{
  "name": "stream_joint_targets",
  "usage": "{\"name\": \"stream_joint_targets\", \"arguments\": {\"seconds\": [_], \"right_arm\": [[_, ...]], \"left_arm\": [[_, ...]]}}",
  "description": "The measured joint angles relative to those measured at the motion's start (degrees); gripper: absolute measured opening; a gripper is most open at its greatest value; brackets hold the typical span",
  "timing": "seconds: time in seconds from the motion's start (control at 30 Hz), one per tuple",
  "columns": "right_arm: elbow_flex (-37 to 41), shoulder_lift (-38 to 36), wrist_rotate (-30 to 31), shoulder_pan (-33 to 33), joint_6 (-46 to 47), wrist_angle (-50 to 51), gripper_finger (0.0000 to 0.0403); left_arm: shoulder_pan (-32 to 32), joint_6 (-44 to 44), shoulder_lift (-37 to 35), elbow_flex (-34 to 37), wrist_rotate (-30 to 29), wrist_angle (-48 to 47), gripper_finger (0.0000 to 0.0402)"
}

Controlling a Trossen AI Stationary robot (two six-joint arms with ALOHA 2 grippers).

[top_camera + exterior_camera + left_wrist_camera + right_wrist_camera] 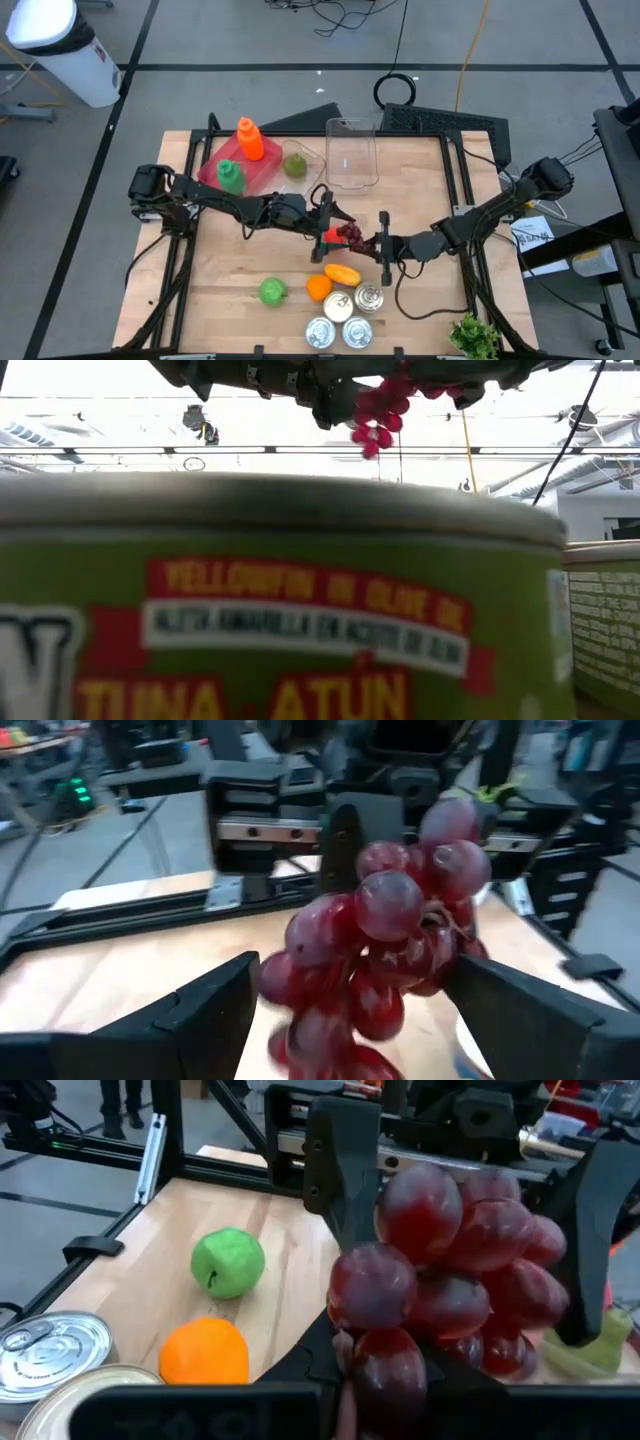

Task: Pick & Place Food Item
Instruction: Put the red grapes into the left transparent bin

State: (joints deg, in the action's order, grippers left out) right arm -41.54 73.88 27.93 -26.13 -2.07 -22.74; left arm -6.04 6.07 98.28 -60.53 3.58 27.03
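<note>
A bunch of dark red grapes (350,234) hangs in the air between the two grippers at mid-table and dangles under them in the low view (375,415). My right gripper (368,240) reaches in from the table's right and is shut on the bunch (450,1270). My left gripper (335,226) comes from the left, facing the right one. It is open, and its fingers (215,1005) stand on either side of the bunch (385,920). My right gripper pinches the bunch between its two fingers (312,1352) at its stem, coming level from the table's right. The grapes are lifted clear of the table and hang below. My left gripper's fingers (340,1175) flank the bunch; whether they touch it I cannot tell.
Near the front edge lie an orange pepper (343,272), an orange (318,288), a green apple (272,290), several cans (340,318) and lettuce (473,335). A clear container (350,152) and a red tray (262,180) with an orange bottle stand farther back. A tuna can (300,610) fills the low view.
</note>
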Motion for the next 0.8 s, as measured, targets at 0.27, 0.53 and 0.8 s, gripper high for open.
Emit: {"name": "stream_joint_targets", "arguments": {"seconds": [0.27,0.53,0.8], "right_arm": [[0.00,0.45,0.30,0.09,-0.61,-1.72,0.0021],[-0.02,0.39,0.48,0.13,-0.61,-2.32,0.0030],[-0.22,-2.22,1.66,-0.75,-1.93,1.23,0.0088]], "left_arm": [[-0.74,2.38,0.02,-0.01,3.95,0.40,0.0326],[-1.27,2.29,0.04,0.01,6.37,1.27,0.0148],[0.71,-1.90,-1.65,0.15,5.19,1.96,0.0031]]}}
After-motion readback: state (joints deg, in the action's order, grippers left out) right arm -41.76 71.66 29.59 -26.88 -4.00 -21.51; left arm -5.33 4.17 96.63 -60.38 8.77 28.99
